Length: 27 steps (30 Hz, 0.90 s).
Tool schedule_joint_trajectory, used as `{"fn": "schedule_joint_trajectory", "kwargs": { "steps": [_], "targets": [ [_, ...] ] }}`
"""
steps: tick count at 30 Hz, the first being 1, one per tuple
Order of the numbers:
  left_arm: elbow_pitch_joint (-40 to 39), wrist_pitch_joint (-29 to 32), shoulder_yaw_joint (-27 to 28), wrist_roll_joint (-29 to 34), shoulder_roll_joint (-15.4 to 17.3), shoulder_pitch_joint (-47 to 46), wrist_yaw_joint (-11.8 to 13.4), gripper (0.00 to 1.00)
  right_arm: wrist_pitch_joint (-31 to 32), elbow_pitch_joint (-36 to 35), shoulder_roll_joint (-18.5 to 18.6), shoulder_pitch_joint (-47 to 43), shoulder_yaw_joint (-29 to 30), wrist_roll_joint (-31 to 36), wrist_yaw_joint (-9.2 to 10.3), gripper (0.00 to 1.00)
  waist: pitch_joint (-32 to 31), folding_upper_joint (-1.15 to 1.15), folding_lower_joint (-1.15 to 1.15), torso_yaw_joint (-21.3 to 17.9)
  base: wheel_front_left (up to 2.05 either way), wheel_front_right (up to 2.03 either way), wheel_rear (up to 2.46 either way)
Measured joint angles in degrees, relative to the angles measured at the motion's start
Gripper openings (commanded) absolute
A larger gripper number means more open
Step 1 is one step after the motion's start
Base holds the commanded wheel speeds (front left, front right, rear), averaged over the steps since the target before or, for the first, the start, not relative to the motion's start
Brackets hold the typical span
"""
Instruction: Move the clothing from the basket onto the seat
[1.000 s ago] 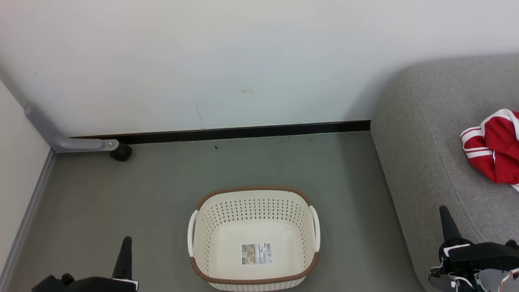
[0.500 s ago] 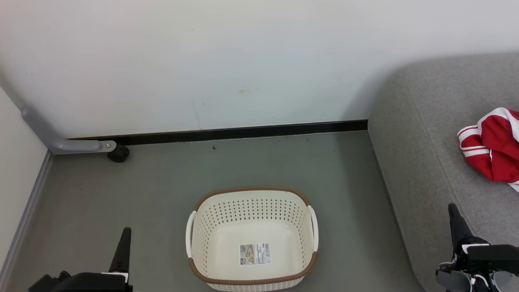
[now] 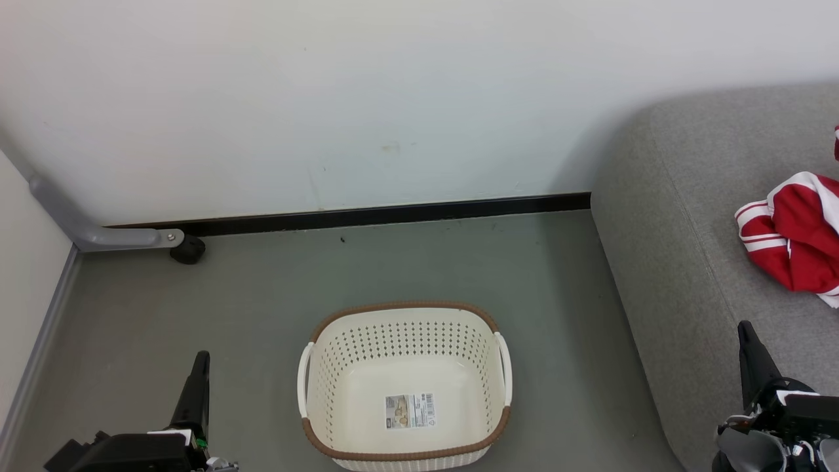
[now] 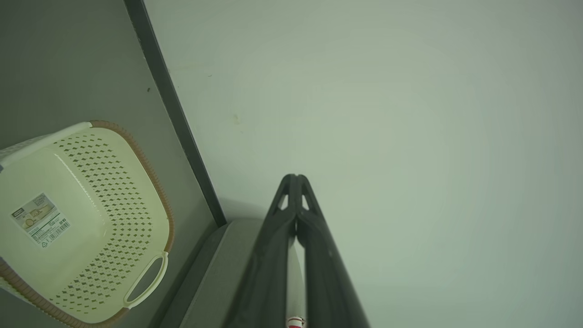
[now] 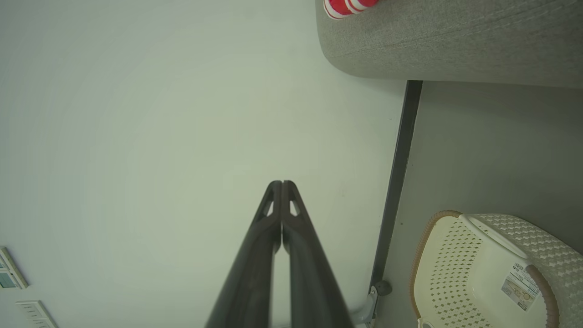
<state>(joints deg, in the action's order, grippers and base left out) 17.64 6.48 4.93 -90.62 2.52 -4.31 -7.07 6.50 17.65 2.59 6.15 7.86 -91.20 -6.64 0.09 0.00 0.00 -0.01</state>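
Clothing (image 3: 796, 242), red with white stripes, lies crumpled on seat (image 3: 668, 216).

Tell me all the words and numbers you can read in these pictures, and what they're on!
The paper label inside the basket: print and a barcode, too small to read.
The red clothing on the seat: white stripes show, no letters or numbers in view.
So no text can be read.

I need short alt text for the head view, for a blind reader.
An empty cream basket stands on the grey floor before a white wall. Red clothing with white stripes lies on the grey seat at right; the left gripper and right gripper show at the lower corners.
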Motion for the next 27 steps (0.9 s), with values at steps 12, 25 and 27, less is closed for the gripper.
{"fn": "schedule_joint_trajectory", "kwargs": {
  "steps": [12,25,27],
  "targets": [
    [-0.11,0.00,0.05,-0.08,-0.07,-0.13,0.00,0.00,0.00,-0.09,-0.04,-0.03,0.07,-0.11,-0.01,0.00,0.01,0.00,0.00,0.00,0.00,0.00,0.00],
    [-0.15,0.00,0.04,-0.08,-0.08,-0.13,0.00,0.00,0.00,-0.15,-0.04,-0.04,0.05,-0.12,-0.01,0.00,0.01,0.00,0.00,0.01,0.00,0.00,0.00],
    [-0.16,0.00,0.04,-0.08,-0.08,-0.13,0.00,0.00,0.00,-0.16,-0.05,-0.05,0.05,-0.12,-0.01,0.00,0.01,0.00,0.00,0.01,0.00,0.00,0.00]
  ]
}}
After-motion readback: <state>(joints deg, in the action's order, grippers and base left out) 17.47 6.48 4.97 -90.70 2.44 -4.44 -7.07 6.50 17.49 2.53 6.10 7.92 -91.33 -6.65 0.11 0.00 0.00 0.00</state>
